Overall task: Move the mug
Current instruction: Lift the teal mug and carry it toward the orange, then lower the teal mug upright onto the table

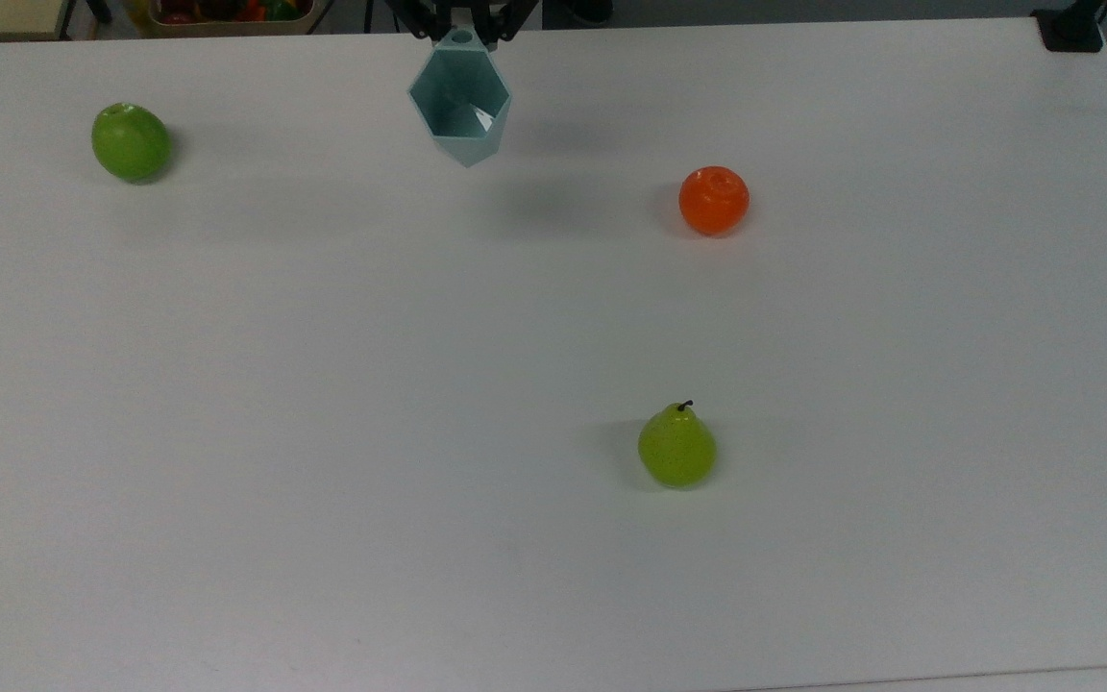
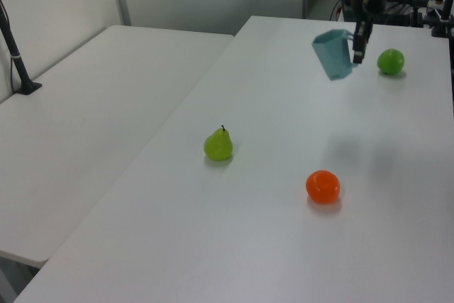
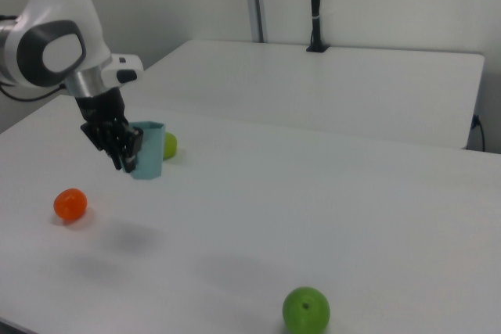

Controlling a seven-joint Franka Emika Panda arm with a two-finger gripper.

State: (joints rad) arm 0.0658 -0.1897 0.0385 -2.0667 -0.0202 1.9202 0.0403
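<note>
Left view shows the end effector (image 2: 357, 39) clamped on the handle of the tilted mug (image 2: 333, 54), which hangs above the tabletop (image 2: 269, 175) near the green apple (image 2: 390, 61); that off-centre hold could let it swing or slip.

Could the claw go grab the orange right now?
Probably not yet: the claw is shut on the mug, held above the table. Nothing stands around the orange, though.

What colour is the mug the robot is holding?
Pale blue-green. The mug, held off the table by the gripper, shows best in the top view.
</note>
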